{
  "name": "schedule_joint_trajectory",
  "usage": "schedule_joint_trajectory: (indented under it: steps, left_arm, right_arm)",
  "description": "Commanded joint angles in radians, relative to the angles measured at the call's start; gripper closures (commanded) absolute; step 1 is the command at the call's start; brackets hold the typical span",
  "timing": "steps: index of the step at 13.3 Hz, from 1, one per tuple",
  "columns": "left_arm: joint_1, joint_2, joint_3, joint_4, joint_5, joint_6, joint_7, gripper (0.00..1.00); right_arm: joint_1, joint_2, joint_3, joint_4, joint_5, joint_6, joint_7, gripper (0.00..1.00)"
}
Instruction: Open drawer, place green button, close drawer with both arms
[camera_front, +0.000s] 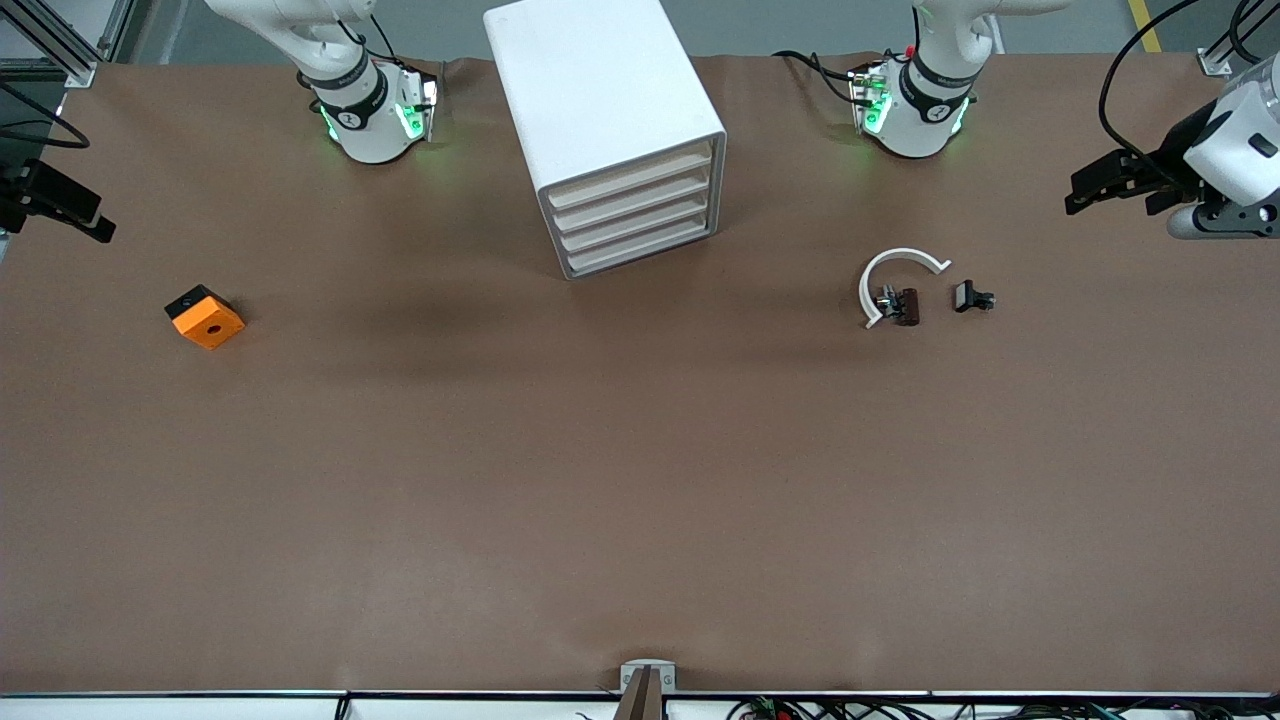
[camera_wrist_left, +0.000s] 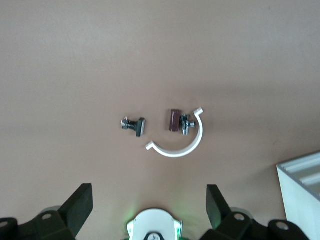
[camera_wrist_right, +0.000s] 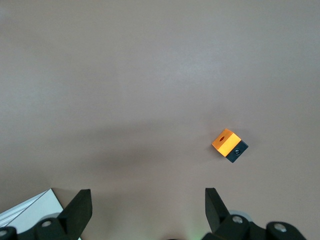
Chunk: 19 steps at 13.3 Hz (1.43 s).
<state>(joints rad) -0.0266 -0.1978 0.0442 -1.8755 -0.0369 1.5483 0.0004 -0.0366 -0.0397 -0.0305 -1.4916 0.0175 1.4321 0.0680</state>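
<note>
Orange cube (camera_front: 205, 316) sits mid-height toward the right arm's end, and the right gripper (camera_wrist_right: 148, 202) hangs nearby, jaws spread and empty. At upper centre, the white cabinet (camera_front: 600, 100) shows all four drawers (camera_front: 632, 205) shut. The left gripper (camera_wrist_left: 149, 200) hangs above the clip pieces (camera_front: 972, 297), jaws wide and empty.

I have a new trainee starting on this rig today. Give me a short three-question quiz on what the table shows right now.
1. True or false: one drawer of the cabinet is pulled out.
2. Which lies toward the right arm's end of the table: (a) the orange cube, (b) the white curved piece, (c) the small black part?
3. Fill in: the left gripper and the right gripper both have their fingers ____.

Key
1. False: all four drawer fronts sit flush.
2. (a).
3. Open, holding nothing.
</note>
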Motion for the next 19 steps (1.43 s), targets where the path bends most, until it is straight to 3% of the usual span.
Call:
schedule_joint_trajectory:
  steps: [1,10,19]
  left_arm:
    - [0.02,-0.042,-0.009,-0.044,0.0,0.073,0.012,0.0]
    - [0.008,0.107,-0.033,0.205,0.019,0.056,-0.003,0.0]
    - [0.005,0.155,-0.043,0.256,0.022,0.055,-0.005,0.0]
  right_arm:
    - [-0.002,-0.031,0.006,-0.027,0.012,0.001,-0.019,0.0]
    - [-0.003,-0.031,0.006,-0.024,0.013,0.004,-0.076,0.0]
    - [-0.002,-0.032,0.009,-0.024,0.015,0.001,-0.057,0.0]
